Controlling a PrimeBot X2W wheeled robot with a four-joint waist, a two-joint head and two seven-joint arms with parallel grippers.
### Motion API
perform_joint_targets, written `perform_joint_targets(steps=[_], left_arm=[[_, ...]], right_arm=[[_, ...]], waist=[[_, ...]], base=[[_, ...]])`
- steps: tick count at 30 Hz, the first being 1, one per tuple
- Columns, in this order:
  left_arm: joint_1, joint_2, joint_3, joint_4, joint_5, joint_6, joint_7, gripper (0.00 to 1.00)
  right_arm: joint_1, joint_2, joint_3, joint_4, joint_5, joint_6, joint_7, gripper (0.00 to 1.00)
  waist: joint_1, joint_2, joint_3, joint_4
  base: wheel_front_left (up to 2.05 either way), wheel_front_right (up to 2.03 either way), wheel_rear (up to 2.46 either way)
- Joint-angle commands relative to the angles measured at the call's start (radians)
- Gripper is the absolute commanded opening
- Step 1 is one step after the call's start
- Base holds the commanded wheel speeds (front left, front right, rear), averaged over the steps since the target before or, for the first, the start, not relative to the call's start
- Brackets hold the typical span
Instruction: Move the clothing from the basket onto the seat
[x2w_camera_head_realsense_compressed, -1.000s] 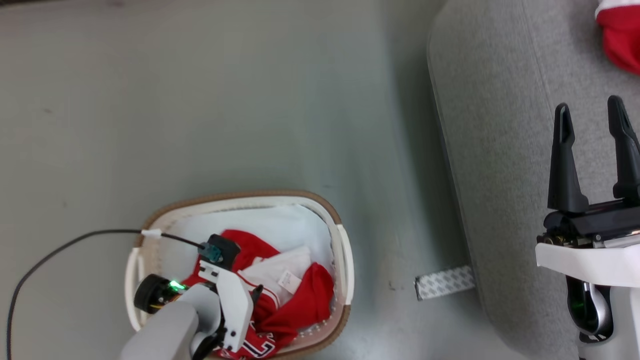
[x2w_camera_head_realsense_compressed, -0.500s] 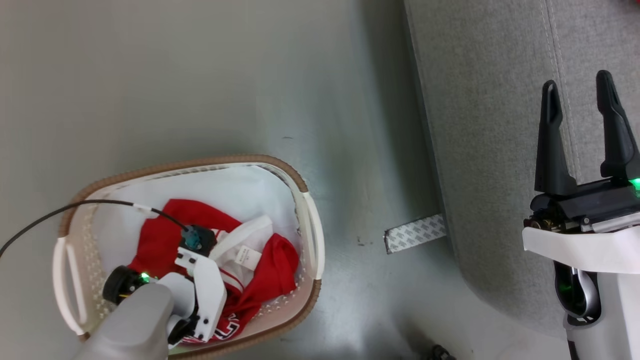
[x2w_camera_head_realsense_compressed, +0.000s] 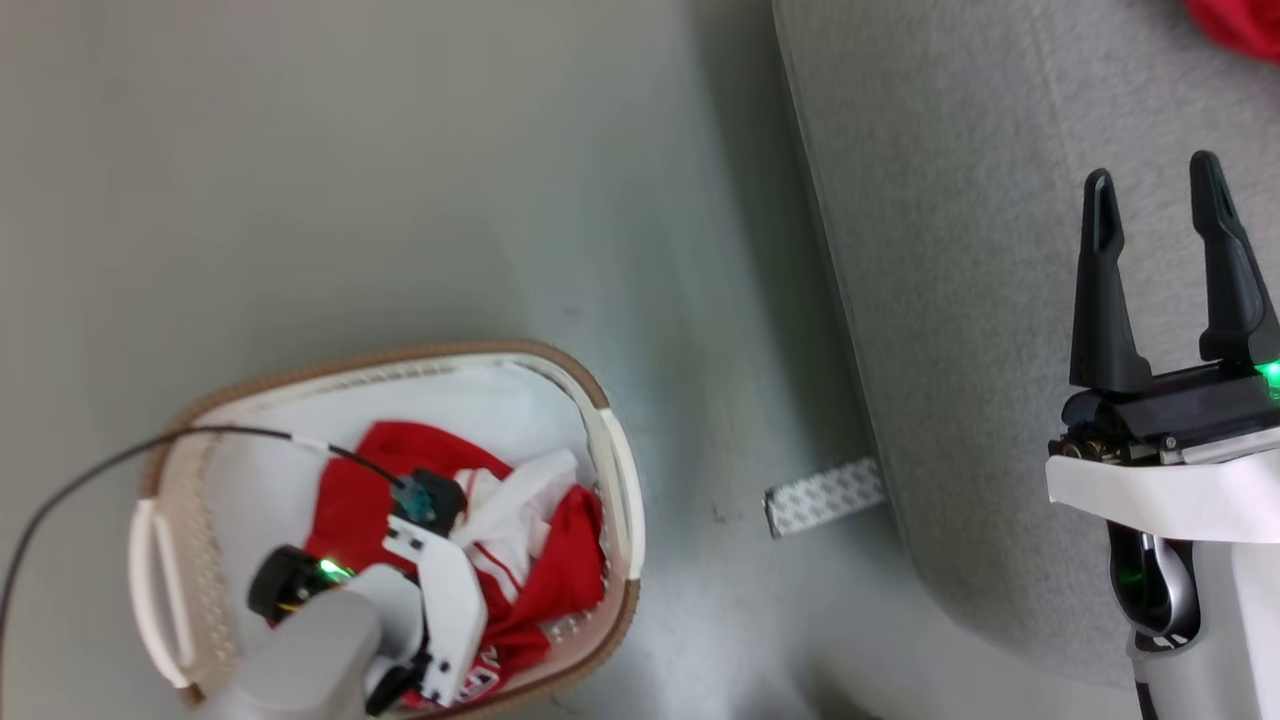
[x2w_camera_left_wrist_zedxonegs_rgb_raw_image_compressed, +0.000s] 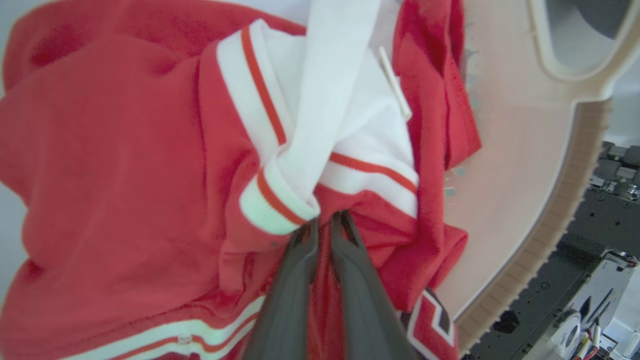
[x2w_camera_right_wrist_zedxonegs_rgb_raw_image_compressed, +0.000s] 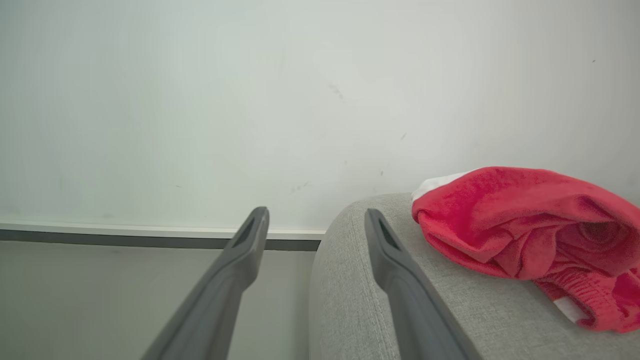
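Note:
The cream basket (x2w_camera_head_realsense_compressed: 400, 352) with a brown rim stands on the floor at the lower left. It holds the clothing (x2w_camera_head_realsense_compressed: 350, 490), red jersey fabric with white trim and white cloth. My left arm reaches down into the basket. In the left wrist view my left gripper (x2w_camera_left_wrist_zedxonegs_rgb_raw_image_compressed: 325, 217) is shut, its two fingers pinching red fabric (x2w_camera_left_wrist_zedxonegs_rgb_raw_image_compressed: 125, 150) under a bunched white collar (x2w_camera_left_wrist_zedxonegs_rgb_raw_image_compressed: 320, 110). My right gripper (x2w_camera_head_realsense_compressed: 1155, 185) stands open above the grey seat (x2w_camera_head_realsense_compressed: 950, 300) with nothing between its fingers. A red garment (x2w_camera_right_wrist_zedxonegs_rgb_raw_image_compressed: 525, 225) lies on the seat (x2w_camera_right_wrist_zedxonegs_rgb_raw_image_compressed: 350, 300), ahead and to the right of my right gripper (x2w_camera_right_wrist_zedxonegs_rgb_raw_image_compressed: 315, 215).
A black cable (x2w_camera_head_realsense_compressed: 100, 470) runs from the left wrist across the basket rim and out over the grey floor. A patterned strip of tape (x2w_camera_head_realsense_compressed: 822, 495) lies on the floor at the seat's edge. A pale wall with a dark baseboard (x2w_camera_right_wrist_zedxonegs_rgb_raw_image_compressed: 150, 235) stands beyond the seat.
My left gripper has closed on the clothing in the basket, and the white cloth has bunched up around it. The head view has shifted. My right gripper stays open.

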Motion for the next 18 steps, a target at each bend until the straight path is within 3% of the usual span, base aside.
perform_joint_targets(steps=[1, 18], left_arm=[[0.02, -0.009, -0.011, -0.008, -0.03, -0.002, -0.032, 0.0], [0.119, -0.063, -0.072, -0.134, -0.169, -0.003, -0.307, 0.0]], right_arm=[[0.014, 0.002, -0.007, 0.008, -0.007, -0.003, -0.003, 1.0], [0.141, -0.056, -0.04, 0.054, 0.018, -0.003, 0.014, 1.0]], waist=[[-0.0001, 0.0, -0.076, 0.032], [-0.0001, 0.0, -0.468, 0.189]], base=[[0.0, 0.0, 0.0], [0.0, 0.0, 0.0]])
